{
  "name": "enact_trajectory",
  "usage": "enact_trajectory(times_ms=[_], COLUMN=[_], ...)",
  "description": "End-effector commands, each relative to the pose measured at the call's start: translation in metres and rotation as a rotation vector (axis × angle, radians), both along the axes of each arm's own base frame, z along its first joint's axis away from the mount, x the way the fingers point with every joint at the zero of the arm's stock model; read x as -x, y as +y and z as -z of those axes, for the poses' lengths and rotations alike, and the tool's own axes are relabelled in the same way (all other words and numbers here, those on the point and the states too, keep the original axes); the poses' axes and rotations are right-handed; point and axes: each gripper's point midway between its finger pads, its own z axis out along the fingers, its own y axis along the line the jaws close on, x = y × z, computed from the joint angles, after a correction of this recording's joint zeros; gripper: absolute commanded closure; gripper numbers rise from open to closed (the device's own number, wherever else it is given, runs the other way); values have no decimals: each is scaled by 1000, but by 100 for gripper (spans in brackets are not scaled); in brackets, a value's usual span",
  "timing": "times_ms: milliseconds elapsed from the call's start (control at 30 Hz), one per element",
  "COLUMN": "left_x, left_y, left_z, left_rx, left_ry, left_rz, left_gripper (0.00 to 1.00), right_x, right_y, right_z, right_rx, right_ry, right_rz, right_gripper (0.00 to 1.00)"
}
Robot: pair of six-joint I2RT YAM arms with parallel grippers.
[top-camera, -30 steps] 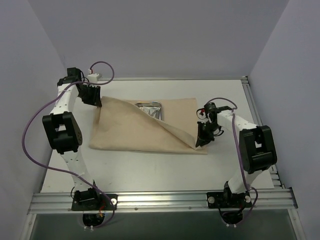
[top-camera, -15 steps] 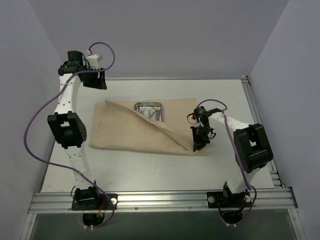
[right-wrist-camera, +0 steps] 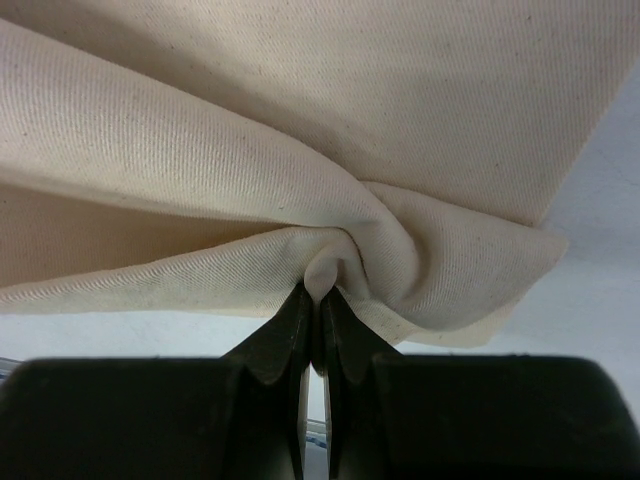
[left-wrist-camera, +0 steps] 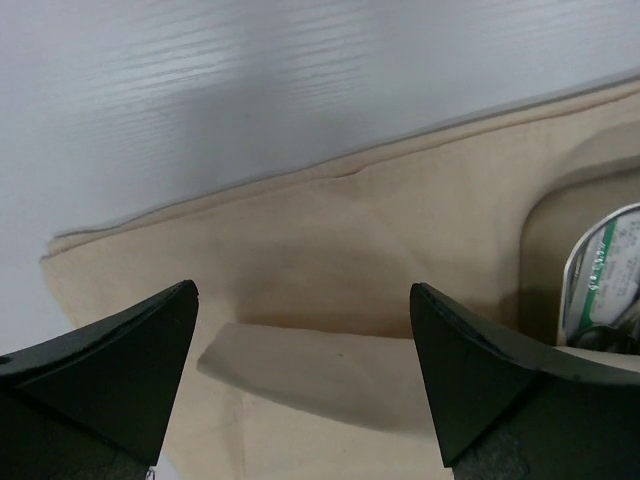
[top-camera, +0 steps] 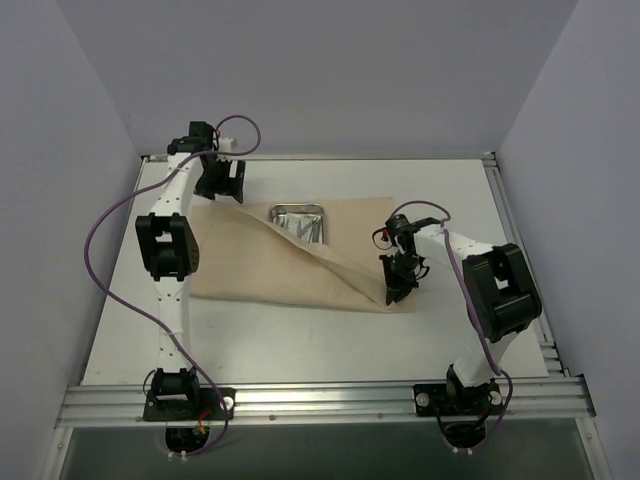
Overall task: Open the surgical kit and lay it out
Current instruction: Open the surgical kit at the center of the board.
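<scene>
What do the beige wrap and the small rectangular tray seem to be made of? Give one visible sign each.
Beige wrap: woven cloth, perhaps cotton, matt; weave ribs and soft folds show. Small rectangular tray: probably steel, shiny; its rim glints silver.

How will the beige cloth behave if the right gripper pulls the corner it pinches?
Probably floppy: the cloth wrap bunches into soft folds where the right gripper pinches it. Likely light, draping thinly. The steel tray among its folds might shift when pulled.

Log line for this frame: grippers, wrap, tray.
left gripper: jaws open, over cloth wrap far-left corner | right gripper: jaws shut on wrap fold | steel tray: partly uncovered
</scene>
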Motion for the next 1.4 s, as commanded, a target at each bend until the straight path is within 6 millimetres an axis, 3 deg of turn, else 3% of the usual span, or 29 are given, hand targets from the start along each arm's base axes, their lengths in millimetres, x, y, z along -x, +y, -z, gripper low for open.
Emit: enact_trajectory(times_ms=[0,167,433,600,767,867,1033,1067,1167,1233,1267,1300,1333,1367], left_x=[-7,5,38,43,37,35,37,40,60,89,113,134,150,181], left_y=[15,31,30,22,19,21,27,28,37,40,43,54,55,56], left_z=[-14,-19,-2,4,1,1,-2,-4,-21,-42,-35,-54,-55,-41], left_rx=[-61,-119,-72,-5,9,7,-11,-15,-53,-74,-74,-82,-89,-101], left_ry=[-22,-8,143,180,159,152,154,158,180,216,292,292,317,407], left_rz=[-102,-150,-144,-127,-121,-125,-134,-135,-104,-50,-31,3,38,74], left_gripper=[4,6,6,3,45,58,97,98,98,98,98,98,98,98], right_x=[9,9,7,8,4,3,-1,-1,-5,-4,0,2,6,13], right_y=[-10,-10,-8,-9,-8,-7,-8,-9,-11,-16,-23,-27,-30,-34], right_z=[1,2,1,3,1,1,-3,-6,-22,-33,-44,-48,-52,-57], right_rx=[54,54,52,55,53,50,58,61,80,106,140,153,164,173], right_ry=[44,42,36,40,24,22,16,16,9,18,28,36,46,66], right_rz=[-17,-11,-5,-10,-2,-2,-10,-10,-14,-13,-11,-4,6,18], right_gripper=[100,100,100,100,100,100,100,100,100,100,100,100,100,100])
